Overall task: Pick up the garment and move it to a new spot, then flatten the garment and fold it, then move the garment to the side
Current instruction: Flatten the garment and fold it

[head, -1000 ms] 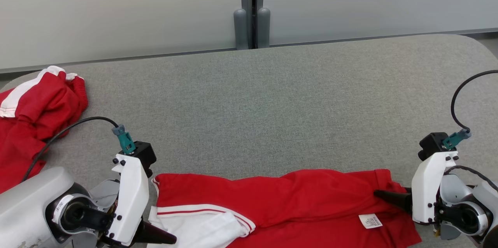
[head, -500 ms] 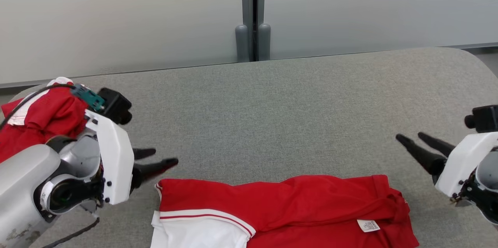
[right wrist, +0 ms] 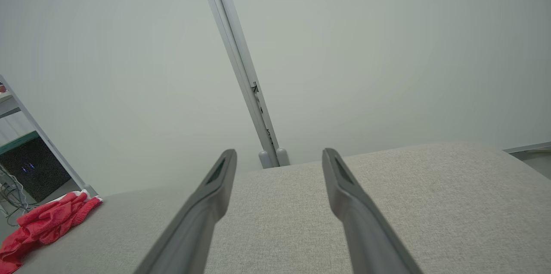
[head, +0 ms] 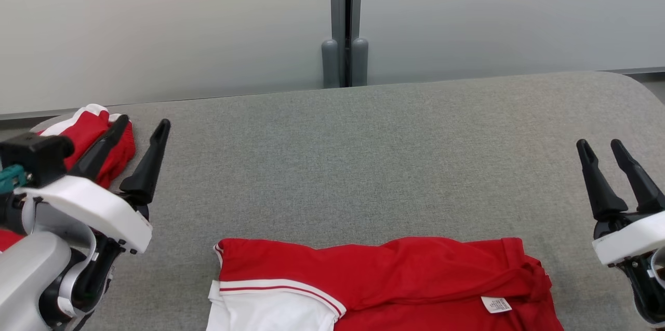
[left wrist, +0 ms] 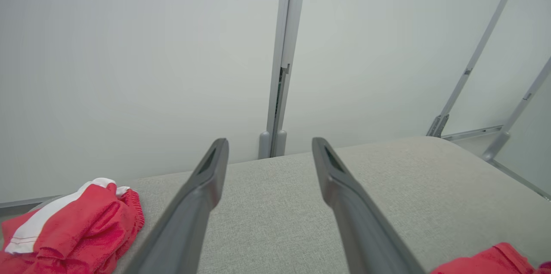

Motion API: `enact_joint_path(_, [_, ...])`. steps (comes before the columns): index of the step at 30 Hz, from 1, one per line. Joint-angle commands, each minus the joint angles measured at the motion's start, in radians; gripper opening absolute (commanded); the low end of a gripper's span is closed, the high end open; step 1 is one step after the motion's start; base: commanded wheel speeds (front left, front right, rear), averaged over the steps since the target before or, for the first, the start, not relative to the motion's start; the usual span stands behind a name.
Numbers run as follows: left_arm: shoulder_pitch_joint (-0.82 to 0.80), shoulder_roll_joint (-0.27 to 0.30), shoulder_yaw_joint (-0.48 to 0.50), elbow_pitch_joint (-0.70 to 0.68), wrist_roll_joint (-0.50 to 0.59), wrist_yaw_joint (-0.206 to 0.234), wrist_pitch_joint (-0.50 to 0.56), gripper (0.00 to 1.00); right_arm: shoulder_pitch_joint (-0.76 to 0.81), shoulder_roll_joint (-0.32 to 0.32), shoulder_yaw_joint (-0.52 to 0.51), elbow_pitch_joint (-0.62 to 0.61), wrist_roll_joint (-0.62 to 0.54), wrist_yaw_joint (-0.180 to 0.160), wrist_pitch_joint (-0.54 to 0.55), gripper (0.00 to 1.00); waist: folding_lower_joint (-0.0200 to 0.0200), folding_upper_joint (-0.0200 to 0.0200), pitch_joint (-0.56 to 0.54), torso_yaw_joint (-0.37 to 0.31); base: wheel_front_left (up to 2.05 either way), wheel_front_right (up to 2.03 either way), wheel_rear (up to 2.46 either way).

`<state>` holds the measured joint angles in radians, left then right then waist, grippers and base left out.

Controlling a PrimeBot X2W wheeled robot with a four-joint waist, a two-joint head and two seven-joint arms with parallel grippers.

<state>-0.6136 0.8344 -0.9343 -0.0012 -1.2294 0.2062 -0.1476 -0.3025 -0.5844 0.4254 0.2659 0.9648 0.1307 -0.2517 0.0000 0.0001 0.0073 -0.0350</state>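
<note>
A red garment (head: 395, 274) with a white, red-striped panel and a small white label lies folded flat along the near edge of the grey table (head: 363, 164); a corner of it shows at the lower right of the left wrist view (left wrist: 486, 262). My left gripper (head: 141, 129) is raised at the left, open and empty, well clear of the garment. My right gripper (head: 600, 146) is raised at the right, open and empty. Both pairs of fingers (left wrist: 202, 188) (right wrist: 215, 188) point toward the back wall.
A second red and white garment (head: 98, 133) lies crumpled at the table's back left corner, also visible in the left wrist view (left wrist: 73, 226) and right wrist view (right wrist: 47, 220). A pale partition wall with a grey post (head: 343, 35) stands behind the table.
Both grippers let go of the folded garment, opened wide and lifted away to the sides, fingers now pointing at the wall. The head camera tilted, shifting the whole view.
</note>
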Motion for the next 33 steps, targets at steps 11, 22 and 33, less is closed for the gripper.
enact_joint_path(11, [0.403,-0.253,0.461,-0.095,0.364,0.149,-0.118,1.00,0.269,0.256,-0.291,-0.083,-0.265,0.000,-0.015,1.00,0.0000,-0.0001,0.017,0.032,0.00,0.00,0.00])
enact_joint_path(22, [0.628,-0.547,0.691,-0.081,0.660,-0.007,-0.118,1.00,0.345,0.306,-0.301,-0.049,-0.345,0.000,0.015,1.00,0.0000,-0.0001,0.025,0.037,0.00,0.00,0.00])
enact_joint_path(33, [0.605,-0.664,0.759,0.013,0.768,-0.144,-0.119,1.00,0.307,0.314,-0.289,0.068,-0.400,0.000,0.229,1.00,0.0000,-0.0001,0.043,0.046,0.00,0.00,0.00])
